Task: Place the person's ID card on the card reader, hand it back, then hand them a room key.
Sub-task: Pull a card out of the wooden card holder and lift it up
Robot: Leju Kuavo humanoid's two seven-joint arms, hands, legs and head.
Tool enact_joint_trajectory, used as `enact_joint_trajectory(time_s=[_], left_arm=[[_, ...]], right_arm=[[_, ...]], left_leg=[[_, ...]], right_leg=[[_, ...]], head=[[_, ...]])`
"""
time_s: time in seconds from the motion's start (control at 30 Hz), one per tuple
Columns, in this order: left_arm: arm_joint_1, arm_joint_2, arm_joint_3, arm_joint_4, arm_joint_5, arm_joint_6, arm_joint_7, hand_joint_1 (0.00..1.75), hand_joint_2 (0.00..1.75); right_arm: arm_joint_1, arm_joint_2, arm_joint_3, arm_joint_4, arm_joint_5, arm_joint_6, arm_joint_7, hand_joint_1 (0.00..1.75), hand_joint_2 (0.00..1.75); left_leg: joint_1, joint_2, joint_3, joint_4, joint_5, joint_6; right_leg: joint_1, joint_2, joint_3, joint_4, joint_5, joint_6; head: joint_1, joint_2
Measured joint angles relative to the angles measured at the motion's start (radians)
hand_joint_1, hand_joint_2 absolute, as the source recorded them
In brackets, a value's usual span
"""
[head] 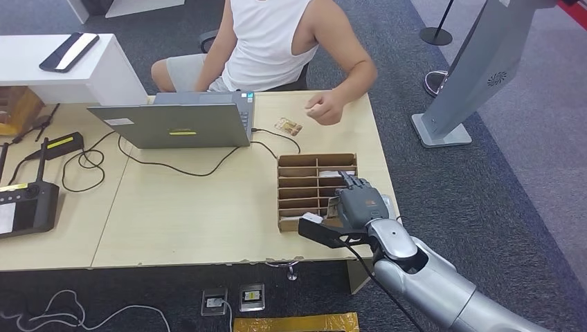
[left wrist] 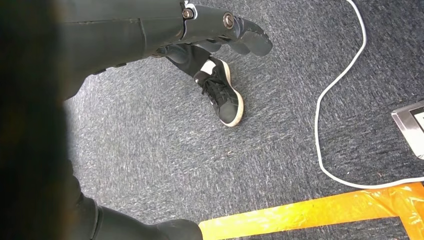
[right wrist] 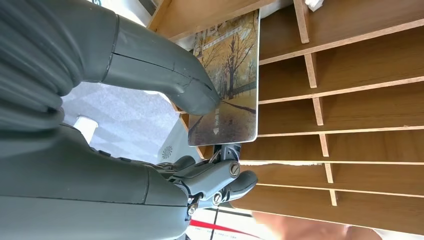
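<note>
While the right hand [head: 360,203] sits over the wooden rack [head: 304,181] on the table [head: 194,214], it pinches a key card [right wrist: 231,75] between thumb and fingers, just at the rack's slots. Another card [head: 289,126] lies on the table near the person's hand [head: 324,108]. Hanging above the carpet [left wrist: 175,150], the left hand [left wrist: 220,30] holds nothing, fingers loosely extended.

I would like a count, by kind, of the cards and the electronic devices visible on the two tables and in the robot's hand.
Cards: 2 (room key card pinched by the right hand; card near the person's hand)
Laptops: 1
Phones: 1
Black devices at the left edge: 2
Total: 6
</note>
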Motion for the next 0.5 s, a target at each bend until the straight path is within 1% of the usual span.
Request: enact_joint_trajectory(time_s=[0.23,0.37,0.5], left_arm=[[0.000,0.000,0.000,0.000,0.000,-0.001,0.000,0.00,1.75],[0.000,0.000,0.000,0.000,0.000,-0.001,0.000,0.00,1.75],[0.000,0.000,0.000,0.000,0.000,0.000,0.000,0.00,1.75]], right_arm=[[0.001,0.000,0.000,0.000,0.004,-0.024,-0.004,1.75,1.75],[-0.006,0.001,-0.001,0.000,0.025,-0.069,-0.005,1.75,1.75],[-0.033,0.000,-0.013,-0.016,0.066,-0.133,0.026,1.75,1.75]], left_leg=[[0.000,0.000,0.000,0.000,0.000,0.000],[0.000,0.000,0.000,0.000,0.000,0.000],[0.000,0.000,0.000,0.000,0.000,0.000]], right_leg=[[0.000,0.000,0.000,0.000,0.000,0.000],[0.000,0.000,0.000,0.000,0.000,0.000],[0.000,0.000,0.000,0.000,0.000,0.000]], head=[[0.000,0.000],[0.000,0.000],[0.000,0.000]])
